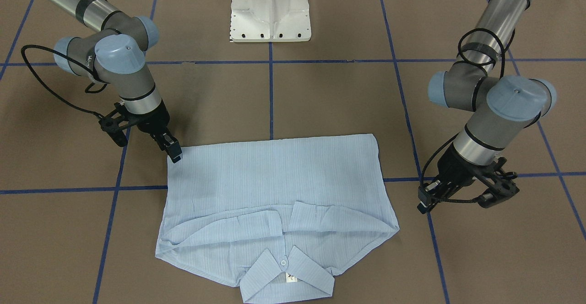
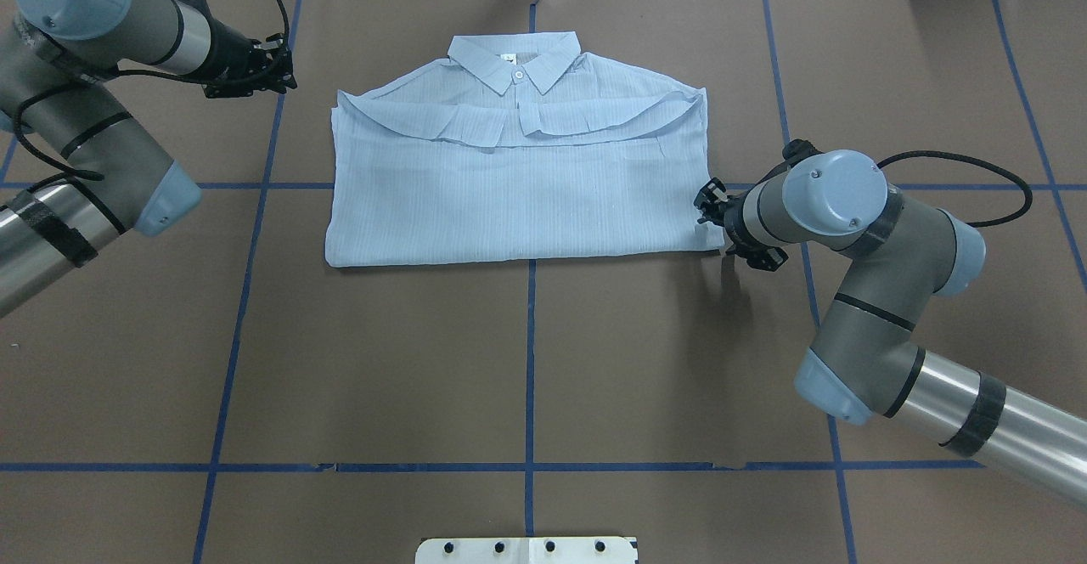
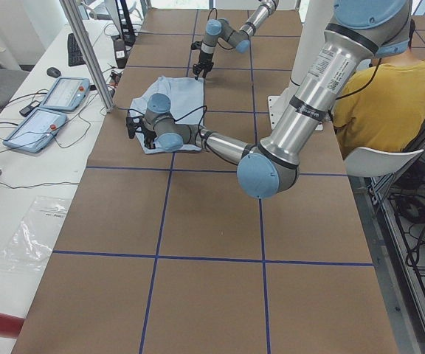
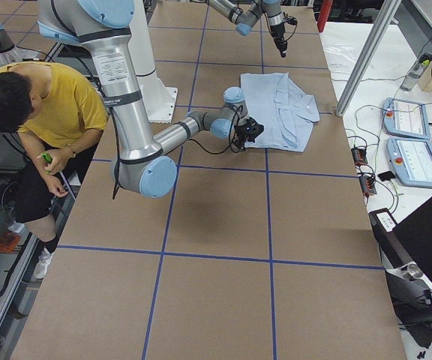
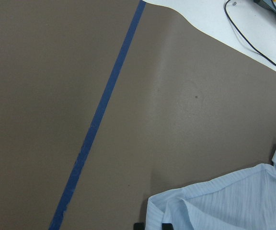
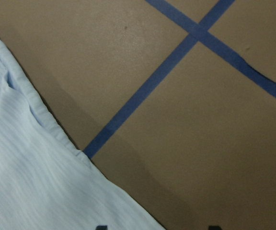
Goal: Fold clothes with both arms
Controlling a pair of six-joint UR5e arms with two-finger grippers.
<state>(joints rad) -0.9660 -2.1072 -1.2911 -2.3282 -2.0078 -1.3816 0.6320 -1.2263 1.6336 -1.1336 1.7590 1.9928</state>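
The light blue striped shirt (image 1: 274,185) lies folded flat on the brown table, its collar (image 2: 514,63) and white neck label on the side far from the robot. My right gripper (image 1: 175,155) is low at the shirt's near corner (image 2: 709,241). The right wrist view shows its fingertips (image 6: 214,227) wide apart, with the shirt's edge (image 6: 42,158) beneath them. My left gripper (image 1: 425,205) hovers beside the shirt's collar end, a little off the cloth and holding nothing. In the left wrist view its fingertips (image 5: 138,225) sit close together, with the shirt's shoulder (image 5: 214,201) just ahead.
The white pedestal base (image 1: 270,15) stands at the robot's side of the table. Blue tape lines (image 2: 531,360) grid the brown surface. A person in a yellow shirt (image 4: 58,105) sits beside the table. Pendants (image 4: 407,120) and cables lie past its far edge.
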